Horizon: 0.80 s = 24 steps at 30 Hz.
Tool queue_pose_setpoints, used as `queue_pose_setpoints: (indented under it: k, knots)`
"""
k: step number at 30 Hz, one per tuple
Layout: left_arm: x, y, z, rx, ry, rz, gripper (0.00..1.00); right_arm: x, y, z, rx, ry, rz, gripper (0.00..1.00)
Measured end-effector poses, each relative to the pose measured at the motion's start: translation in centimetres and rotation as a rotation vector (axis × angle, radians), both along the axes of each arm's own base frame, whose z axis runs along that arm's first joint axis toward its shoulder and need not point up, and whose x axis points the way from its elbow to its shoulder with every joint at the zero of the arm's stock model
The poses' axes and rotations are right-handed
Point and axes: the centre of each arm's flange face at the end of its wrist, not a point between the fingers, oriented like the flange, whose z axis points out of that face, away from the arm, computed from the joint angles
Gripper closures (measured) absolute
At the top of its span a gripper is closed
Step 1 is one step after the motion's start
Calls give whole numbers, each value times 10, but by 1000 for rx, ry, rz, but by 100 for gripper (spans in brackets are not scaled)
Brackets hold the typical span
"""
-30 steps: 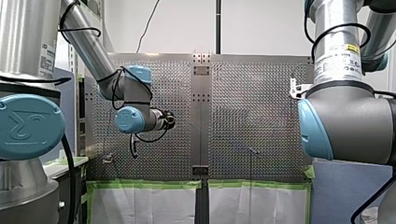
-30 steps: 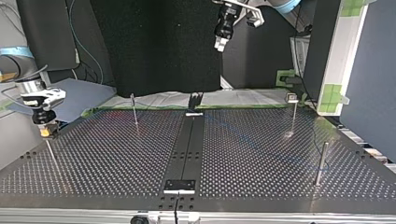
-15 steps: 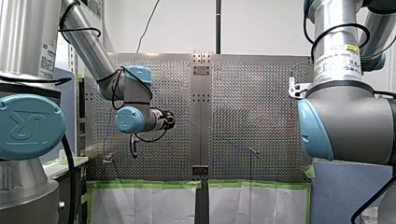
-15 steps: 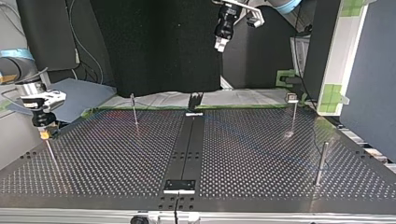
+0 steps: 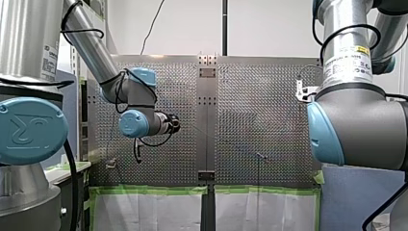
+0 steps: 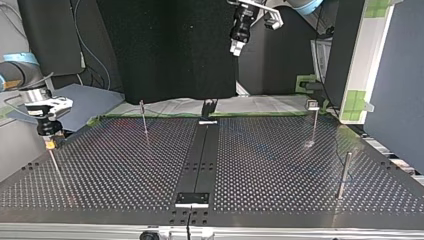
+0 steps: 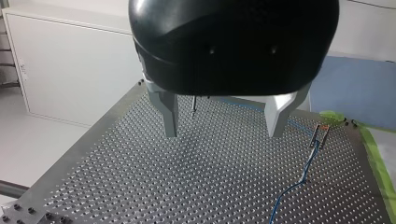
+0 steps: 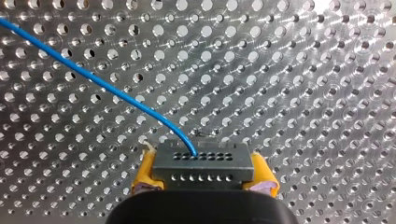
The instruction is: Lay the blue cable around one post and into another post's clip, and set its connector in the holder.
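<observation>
Yellow pads (image 8: 145, 175) clamp the connector (image 8: 203, 164) over the desk (image 8: 303, 70).
Right claw (image 8: 204, 179) holds the grey connector at the top view's left edge, just above a thin post (image 6: 55, 167); blue cable (image 8: 112, 91) trails from it across the holes. Left claw (image 7: 223, 122) hangs high above the desk, fingers wide apart.

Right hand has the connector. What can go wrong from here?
Right hand pinches the connector only at its ends; a tug from the blue cable might twist it loose. In the top view a thin post stands just below that hand, a likely snag. Left hand hangs open, high, so slack is unguided.
</observation>
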Motion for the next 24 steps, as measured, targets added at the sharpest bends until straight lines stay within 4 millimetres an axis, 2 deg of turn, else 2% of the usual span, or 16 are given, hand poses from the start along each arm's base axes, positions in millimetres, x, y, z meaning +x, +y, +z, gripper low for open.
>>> queue_pose_setpoints:
  k: [4, 12, 24]
  knots:
    - [0, 0, 0, 0, 0, 0, 8, 0, -1, -7, 11, -1, -2, 100]
    - [0, 0, 0, 0, 0, 0, 8, 1, -3, -8, 3, 0, -1, 100]
    - [1, 0, 0, -1, -1, 3, 8, 1, -8, 3, -5, 1, 1, 100]
